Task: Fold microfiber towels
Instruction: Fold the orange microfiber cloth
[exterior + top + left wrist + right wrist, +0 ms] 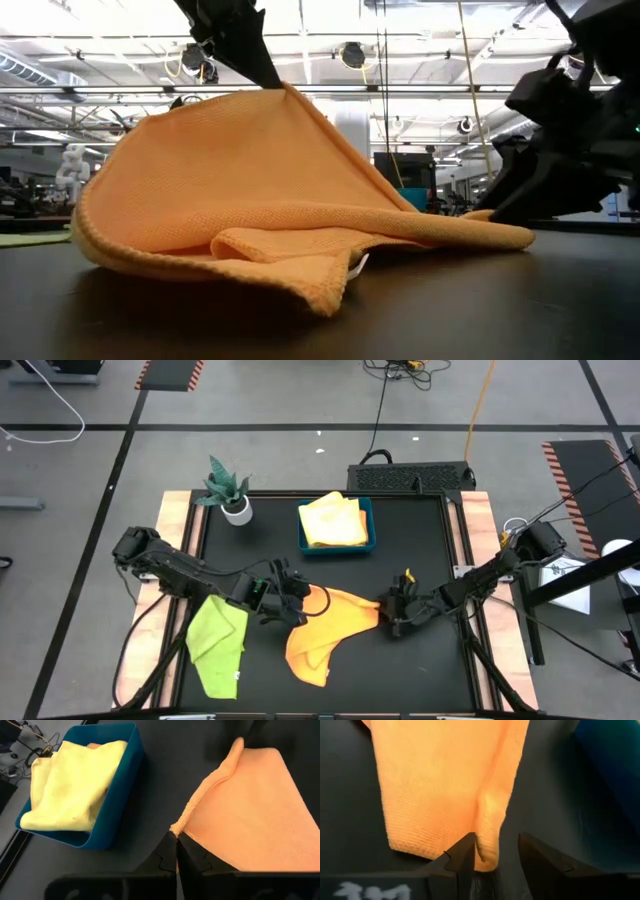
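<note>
Left gripper (176, 840) pressed together on the hem of the orange towel (325, 625), lifting that edge off the black table (420, 540); in the low view, pinched corner peaked high (285, 92), cloth draping down to a folded heap on the mat. Right gripper (495, 852) at the towel's opposite corner, fingers (462, 855) parted, a fold of cloth lying between them against one finger; grip or mere contact hard to judge. From above, right gripper (398, 610) low on the table at the towel's right tip, left gripper (290, 600) at its upper left edge.

Just beside the left arm, lime green towel (218, 640) lying loosely folded near the table's left edge; in the low view only a thin green strip (30, 238) at the far left. Farther back, blue tray (368, 525) holding a yellow towel (332, 520), seen closer from the left wrist (70, 785), tray wall (117, 805) well apart from the orange cloth. Potted plant (230, 490) near the back left corner, visible from above only. Tray partly and plant fully hidden behind the raised cloth in the low view. Right wrist view cut off by cloth, with only a dark blue blur (615, 765) of the tray at one side.
</note>
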